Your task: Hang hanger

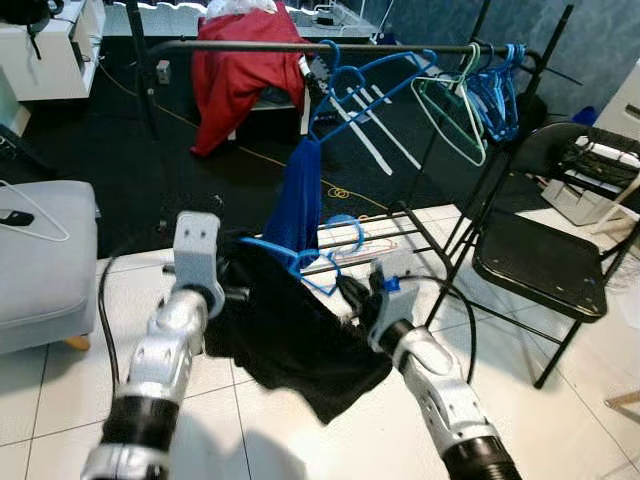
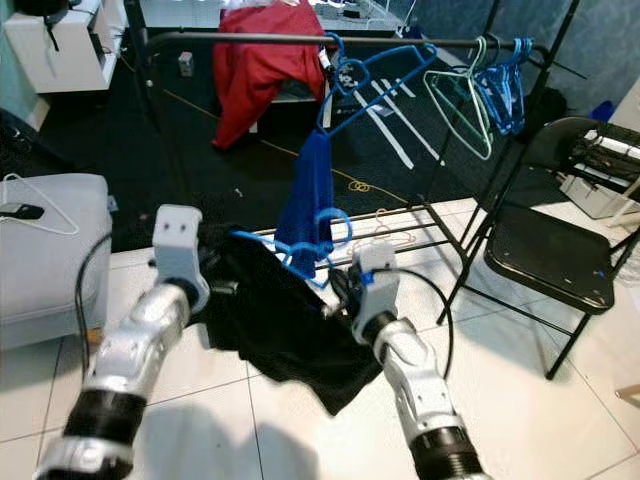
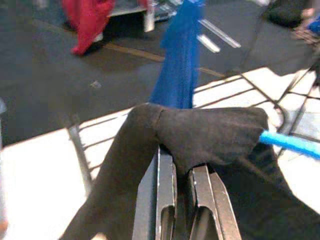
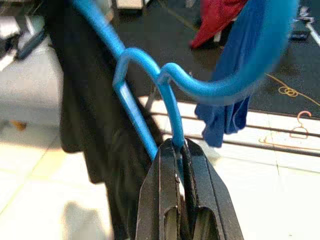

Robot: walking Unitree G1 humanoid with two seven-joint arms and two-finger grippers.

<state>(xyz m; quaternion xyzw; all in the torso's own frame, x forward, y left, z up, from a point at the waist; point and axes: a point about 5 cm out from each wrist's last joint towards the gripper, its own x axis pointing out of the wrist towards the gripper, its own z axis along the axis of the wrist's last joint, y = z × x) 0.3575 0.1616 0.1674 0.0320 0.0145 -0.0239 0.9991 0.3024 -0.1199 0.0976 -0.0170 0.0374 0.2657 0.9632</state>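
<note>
Blue hanger (image 4: 150, 95) pinched in right gripper (image 4: 179, 150), left gripper (image 3: 182, 167) clamping black garment (image 1: 290, 330), rail (image 1: 250, 45) behind.

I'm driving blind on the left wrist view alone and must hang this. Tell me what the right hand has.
Observer: The right hand is shut on the blue hanger, near its hook.
Operator: Report the rail.
Observer: The rail stands ahead, above both hands.
Operator: Say what's on it.
Observer: A blue cloth on a hanger, and bare hangers toward the right.
</note>
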